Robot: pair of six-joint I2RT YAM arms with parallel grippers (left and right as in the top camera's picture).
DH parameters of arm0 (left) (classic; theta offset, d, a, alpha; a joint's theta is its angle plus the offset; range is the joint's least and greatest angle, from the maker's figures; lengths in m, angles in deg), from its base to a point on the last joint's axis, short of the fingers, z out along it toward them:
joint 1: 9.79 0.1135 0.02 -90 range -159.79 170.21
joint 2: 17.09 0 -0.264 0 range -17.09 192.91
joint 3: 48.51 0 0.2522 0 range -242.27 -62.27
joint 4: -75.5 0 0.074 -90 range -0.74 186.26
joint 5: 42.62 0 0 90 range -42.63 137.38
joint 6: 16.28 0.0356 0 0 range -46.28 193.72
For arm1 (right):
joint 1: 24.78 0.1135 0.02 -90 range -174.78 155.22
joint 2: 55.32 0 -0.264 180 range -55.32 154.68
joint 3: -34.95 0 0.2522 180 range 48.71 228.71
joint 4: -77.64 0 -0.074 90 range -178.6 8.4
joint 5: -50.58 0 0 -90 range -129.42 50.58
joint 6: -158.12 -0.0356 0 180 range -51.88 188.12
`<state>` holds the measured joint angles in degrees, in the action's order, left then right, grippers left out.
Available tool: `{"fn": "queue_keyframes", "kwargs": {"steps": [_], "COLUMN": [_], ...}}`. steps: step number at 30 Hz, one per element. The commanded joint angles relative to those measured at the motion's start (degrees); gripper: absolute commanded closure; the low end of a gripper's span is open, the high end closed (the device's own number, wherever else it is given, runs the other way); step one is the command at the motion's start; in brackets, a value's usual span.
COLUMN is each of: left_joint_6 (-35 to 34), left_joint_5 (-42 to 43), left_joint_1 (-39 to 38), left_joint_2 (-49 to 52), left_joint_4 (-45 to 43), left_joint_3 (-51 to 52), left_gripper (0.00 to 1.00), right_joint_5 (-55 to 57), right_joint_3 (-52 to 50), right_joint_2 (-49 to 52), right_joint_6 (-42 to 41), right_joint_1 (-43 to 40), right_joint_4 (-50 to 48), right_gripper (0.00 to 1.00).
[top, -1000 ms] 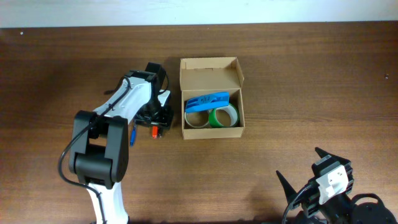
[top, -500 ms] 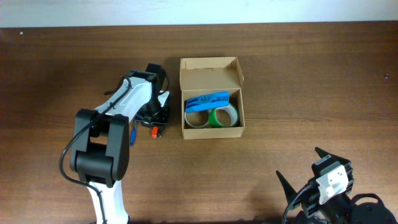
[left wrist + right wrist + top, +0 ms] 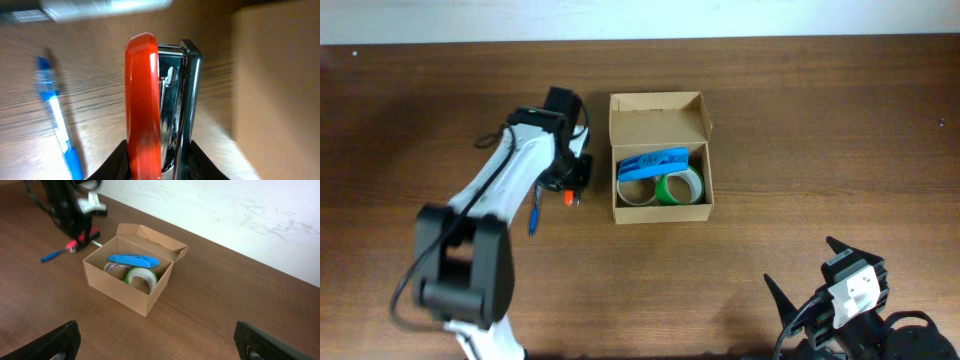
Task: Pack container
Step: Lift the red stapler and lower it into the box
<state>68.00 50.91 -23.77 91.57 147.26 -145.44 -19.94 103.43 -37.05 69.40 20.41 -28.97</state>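
Here, left tool [image 3: 568, 186] clenched on red stapler [image 3: 142, 100], beside left wall of container [image 3: 660, 212], right tool [image 3: 160, 342] spread wide, well apart.

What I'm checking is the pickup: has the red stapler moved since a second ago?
Yes. The red stapler, held in the left tool, has shifted up-frame beside the cardboard box, which stayed put.

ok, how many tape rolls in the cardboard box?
2, in the tan cardboard box: a green tape roll front right, a pale brownish tape roll front left. The flat blue plastic piece on top may hide more.
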Motion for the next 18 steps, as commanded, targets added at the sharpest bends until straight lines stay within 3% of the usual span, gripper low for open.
{"fn": "queue_keyframes", "kwargs": {"steps": [1,4,18], "left_joint_6": [-2.75,-6.84,-39.87], "left_joint_5": [0.07,0.04,-0.83], "left_joint_1": [-2.47,-4.59,-17.05], "left_joint_2": [-8.5,-11.37,-11.8], "left_joint_4": [-0.35,-0.57,-11.5], "left_joint_3": [-1.31,-2.14,-4.92], "left_gripper": [0.81,0.81,0.84], "right_joint_5": [0.7,0.7,0.7], "right_joint_3": [-0.2,-0.2,-0.2], "right_joint_2": [-0.17,-0.17,-0.17], "right_joint_6": [-0.92,-0.92,-0.92], "right_joint_1": [-0.26,-0.26,-0.26], "right_joint_4": [-0.24,-0.24,-0.24], "right_gripper": [0.01,0.01,0.01]}}
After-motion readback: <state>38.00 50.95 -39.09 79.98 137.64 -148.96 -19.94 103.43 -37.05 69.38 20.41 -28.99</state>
